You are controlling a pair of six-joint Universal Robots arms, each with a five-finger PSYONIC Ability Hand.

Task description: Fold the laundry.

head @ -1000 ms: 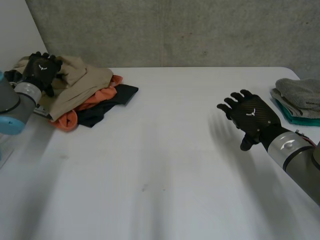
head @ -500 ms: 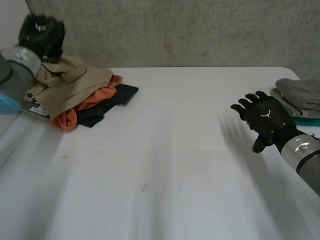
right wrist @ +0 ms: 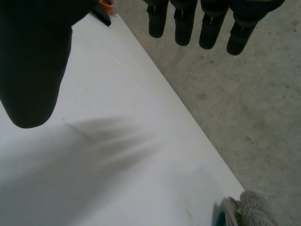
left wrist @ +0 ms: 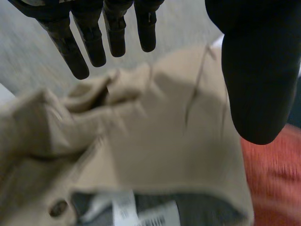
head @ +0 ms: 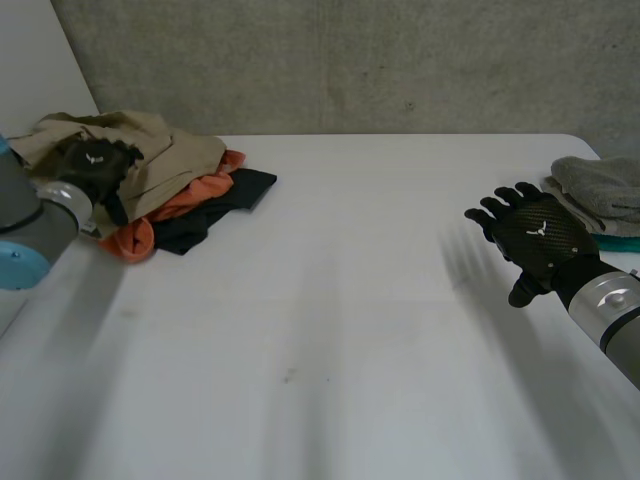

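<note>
Left hand (head: 93,165) over the laundry heap (head: 185,170), fingers straight and spread, gripping nothing. Its wrist camera catches a button (left wrist: 59,207) and white label (left wrist: 136,214) on the beige garment (left wrist: 155,141) under the palm, orange cloth (left wrist: 273,181) beside the thumb. Right hand (head: 530,238), spread, above the table (head: 320,300); a folded grey stack (head: 600,185) beside it, partly cut off.

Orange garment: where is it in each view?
Head view: orange garment in the pile, under the beige garment.
Left wrist view: orange garment beside the thumb tip of the left hand.
Right wrist view: orange garment, a sliver beside the thumb of the right hand.
Shared landmark: concrete wall.
</note>
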